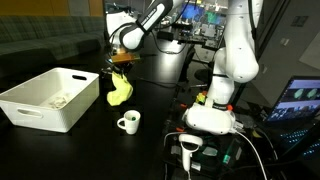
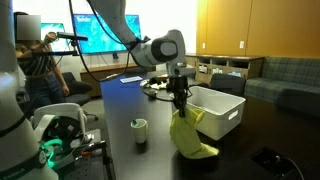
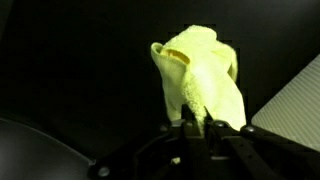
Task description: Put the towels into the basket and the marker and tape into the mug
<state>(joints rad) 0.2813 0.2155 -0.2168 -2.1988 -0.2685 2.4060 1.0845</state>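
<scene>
Yellow towel [image 3: 205, 80] shows in the middle of the wrist view, hanging bunched from the pincer [image 3: 196, 125], whose jaws are pinched shut on its upper edge. In both exterior views the cloth dangles free above the black desk [image 1: 60, 150], just beside the white basket [image 1: 50, 98]; its lower end hangs near the desk top, and whether it touches cannot be told. The basket stands on the desk with something pale, perhaps the cream towel [image 1: 58, 100], lying inside it. The white mug [image 1: 128, 122] sits upright on the desk, apart from both basket and towel, handle to one side. The arm's white base [image 1: 212, 115] is mounted at the desk edge, with cables and a lit screen [image 1: 300, 100] beside it. Behind, an exterior view shows a room with glowing blue monitors [image 2: 95, 30], an orange wall [image 2: 240, 25], low shelving and a grey sofa [image 2: 290, 75].
</scene>
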